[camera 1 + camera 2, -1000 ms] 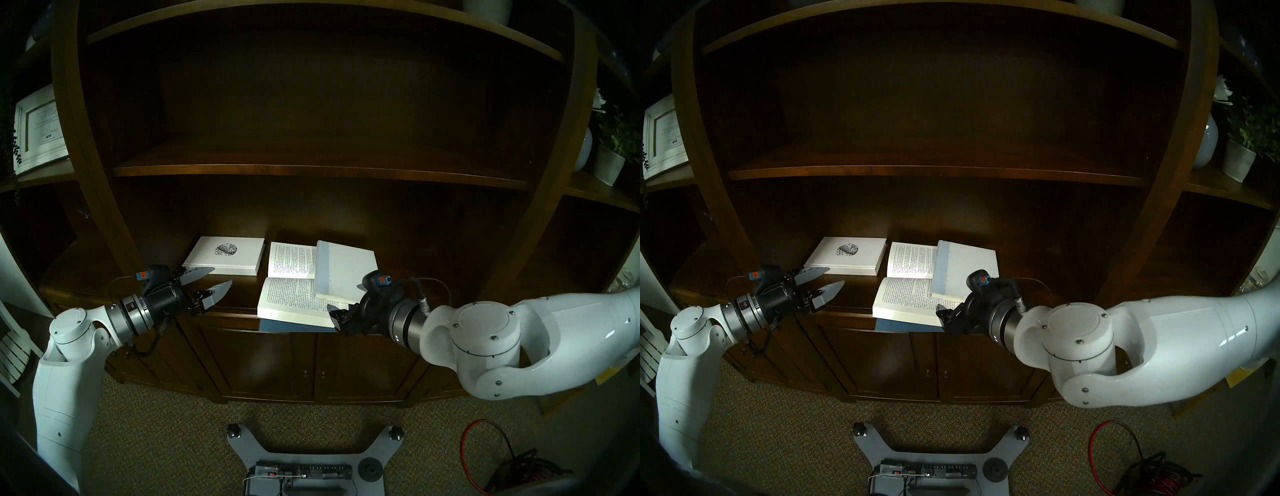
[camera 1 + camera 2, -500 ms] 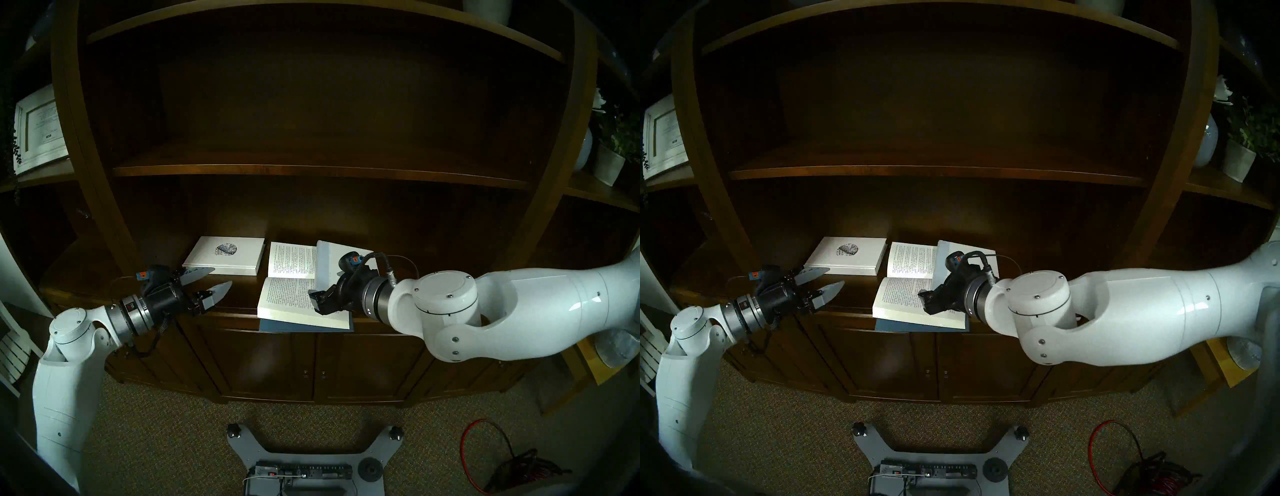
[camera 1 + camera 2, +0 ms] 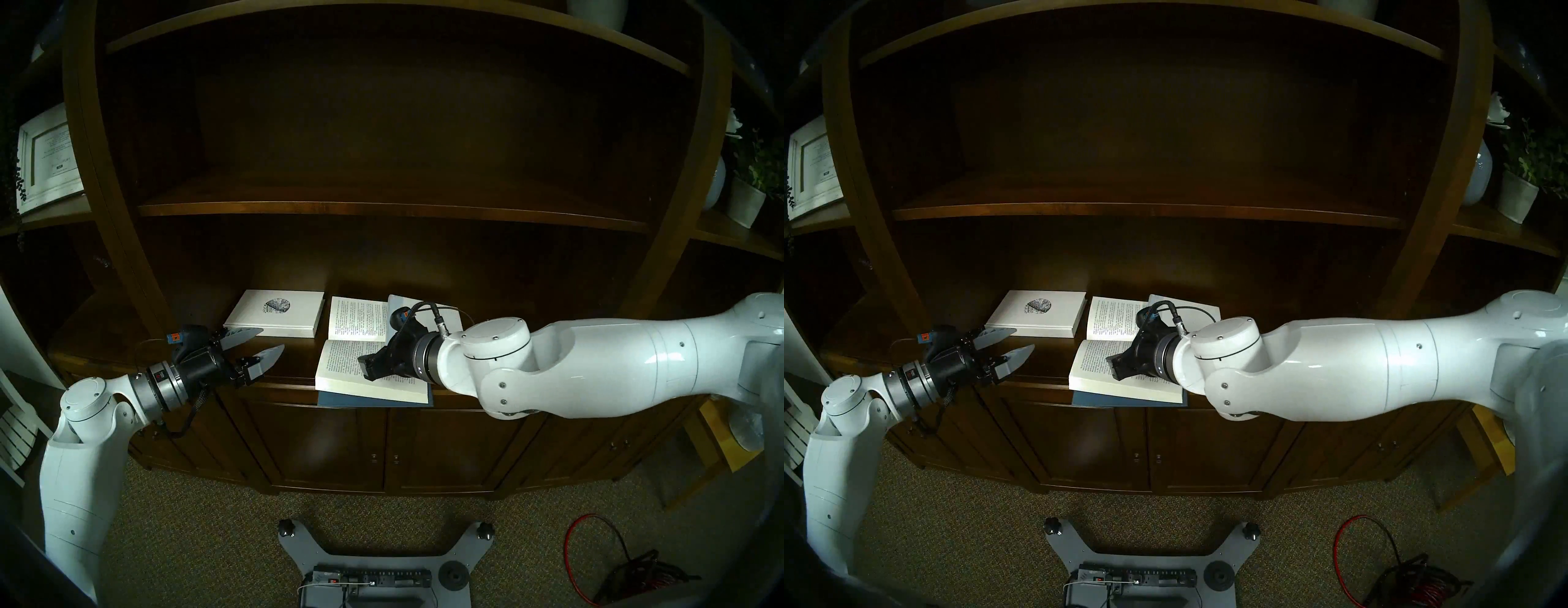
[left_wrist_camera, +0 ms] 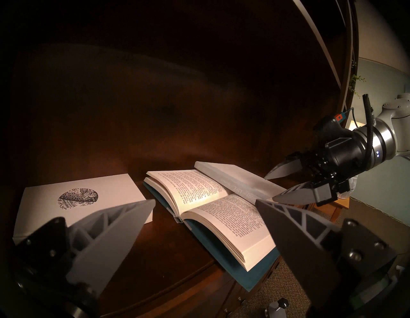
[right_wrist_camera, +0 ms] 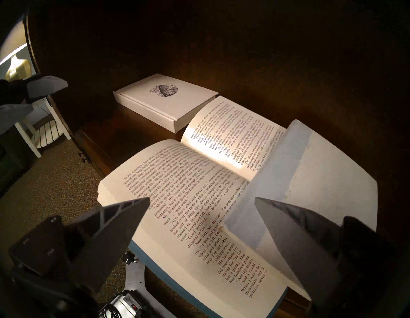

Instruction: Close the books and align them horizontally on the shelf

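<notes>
On the dark wooden shelf an open book with a blue cover and cream pages lies face up, its near edge past the ledge's front. A closed white book with a pale blue spine strip rests on its right half, also in the left wrist view. My right gripper hovers open just above the open book's near page and the white book's corner, holding nothing. My left gripper stands open and empty left of the open book.
A third closed white book with a round picture lies at the left back of the ledge. An upper shelf board runs overhead. Below are panelled cabinet doors, my base and a red cable on the carpet.
My right arm has swung left and inward, from the ledge's front edge to over the open book and the white book on it. The left arm and the books have not moved.
</notes>
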